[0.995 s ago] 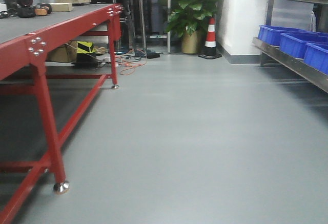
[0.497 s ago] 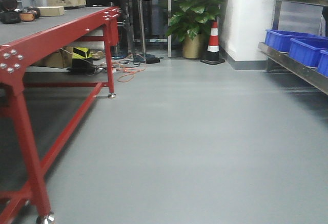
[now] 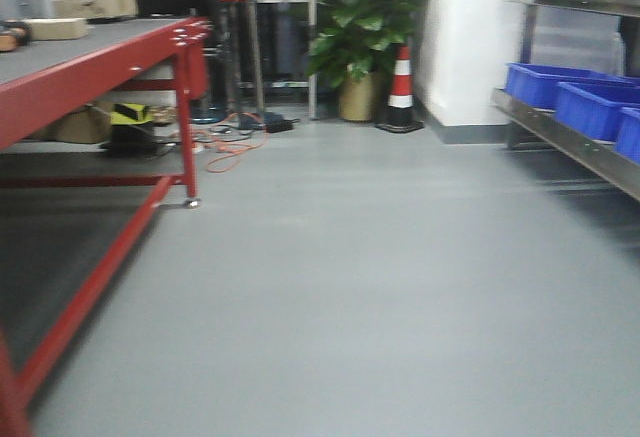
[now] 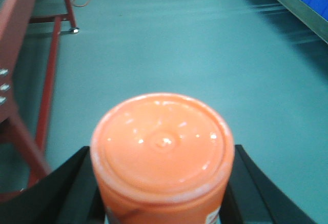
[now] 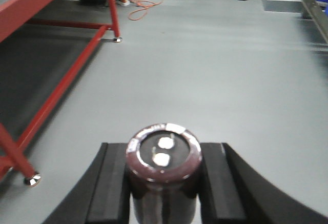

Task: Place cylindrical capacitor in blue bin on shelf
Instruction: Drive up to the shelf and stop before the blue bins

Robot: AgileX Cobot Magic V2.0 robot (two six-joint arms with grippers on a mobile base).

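dark brown cylindrical capacitor (image 5: 164, 152) sits upright, clamped between the right gripper (image 5: 165, 183) pads, likely for a steady carry; left gripper (image 4: 163, 188) is closed round an orange cylinder (image 4: 163, 142); shelf (image 3: 565, 129) with blue bins (image 3: 590, 107) stands far right, well apart

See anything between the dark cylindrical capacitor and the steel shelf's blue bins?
Nothing visible: the right gripper holds the dark-brown cylindrical capacitor, and bare grey floor lies before the stainless-steel shelf with blue plastic bins.
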